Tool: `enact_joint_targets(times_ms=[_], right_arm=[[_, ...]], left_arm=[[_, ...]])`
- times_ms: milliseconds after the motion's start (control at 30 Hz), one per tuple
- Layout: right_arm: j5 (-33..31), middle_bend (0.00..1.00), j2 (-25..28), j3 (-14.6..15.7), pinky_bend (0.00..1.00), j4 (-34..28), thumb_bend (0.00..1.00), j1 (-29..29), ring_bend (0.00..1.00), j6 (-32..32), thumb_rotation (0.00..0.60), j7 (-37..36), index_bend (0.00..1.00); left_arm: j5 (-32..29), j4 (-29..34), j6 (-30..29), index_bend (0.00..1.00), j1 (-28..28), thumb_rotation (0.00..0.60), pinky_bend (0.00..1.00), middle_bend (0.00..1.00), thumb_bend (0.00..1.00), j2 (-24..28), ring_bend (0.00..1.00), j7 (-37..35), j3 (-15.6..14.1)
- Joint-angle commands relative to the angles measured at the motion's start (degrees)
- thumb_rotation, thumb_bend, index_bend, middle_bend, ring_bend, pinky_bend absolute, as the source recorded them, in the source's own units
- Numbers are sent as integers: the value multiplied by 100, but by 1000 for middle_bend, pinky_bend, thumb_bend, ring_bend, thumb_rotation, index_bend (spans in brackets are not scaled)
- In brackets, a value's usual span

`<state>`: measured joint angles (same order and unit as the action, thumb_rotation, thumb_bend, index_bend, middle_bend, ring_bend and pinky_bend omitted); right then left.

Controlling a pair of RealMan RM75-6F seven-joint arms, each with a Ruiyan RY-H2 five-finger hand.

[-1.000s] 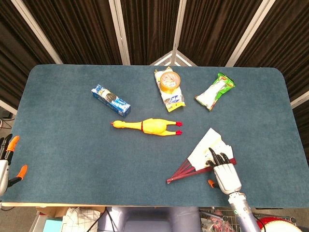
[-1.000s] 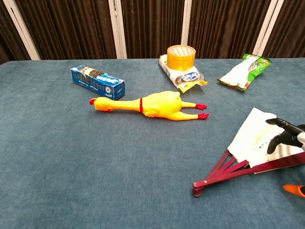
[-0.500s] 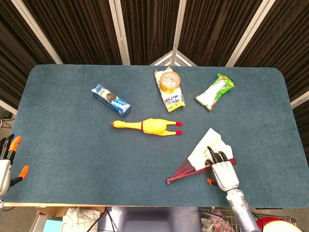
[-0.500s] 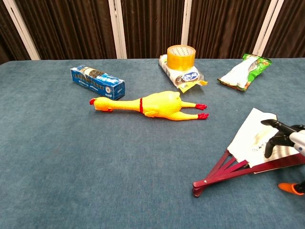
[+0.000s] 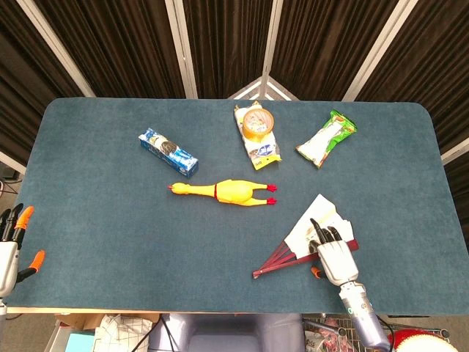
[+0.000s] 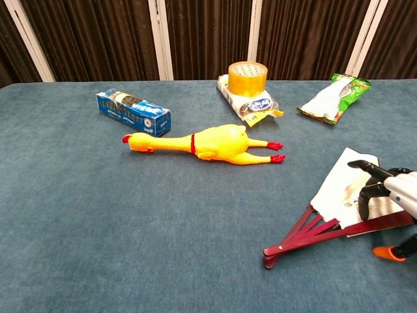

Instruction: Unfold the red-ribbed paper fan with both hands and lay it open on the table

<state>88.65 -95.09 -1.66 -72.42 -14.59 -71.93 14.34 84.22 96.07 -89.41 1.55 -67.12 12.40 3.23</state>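
Observation:
The paper fan (image 5: pixel 316 222) lies partly spread near the table's front right, its white leaf (image 6: pixel 340 184) angled away from me. Its red ribs (image 5: pixel 281 259) converge at a pivot toward the front left and show as dark red sticks (image 6: pixel 298 235) in the chest view. My right hand (image 5: pixel 333 254) hangs over the leaf's near edge, fingers spread and curved downward; the dark fingertips (image 6: pixel 363 193) touch or nearly touch the paper. My left hand (image 5: pixel 13 238) sits off the table's left front corner with fingers apart, holding nothing.
A yellow rubber chicken (image 5: pixel 227 191) lies mid-table. Behind it are a blue box (image 5: pixel 168 152), a tape roll on a packet (image 5: pixel 257 125) and a green snack bag (image 5: pixel 327 138). The table's front edge (image 5: pixel 220 311) runs just below the fan.
My right hand has slid a little left over the fan leaf, toward the ribs. The fan and my left hand have stayed put.

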Motion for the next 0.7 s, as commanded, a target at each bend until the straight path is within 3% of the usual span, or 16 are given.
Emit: enact_joint_targets(times_ms=[33, 700], right_arm=[[-11, 72, -14, -31, 182, 2, 235, -42, 230, 8, 600, 15, 513], [-220, 72, -23, -103, 188, 3, 239, -239, 230, 165, 600, 134, 526]], left_arm=[[2, -2, 3, 30, 4, 600, 0, 0, 431, -6, 0, 5, 1], [-18, 17, 37, 31, 18, 600, 0, 0, 430, -16, 0, 62, -9]])
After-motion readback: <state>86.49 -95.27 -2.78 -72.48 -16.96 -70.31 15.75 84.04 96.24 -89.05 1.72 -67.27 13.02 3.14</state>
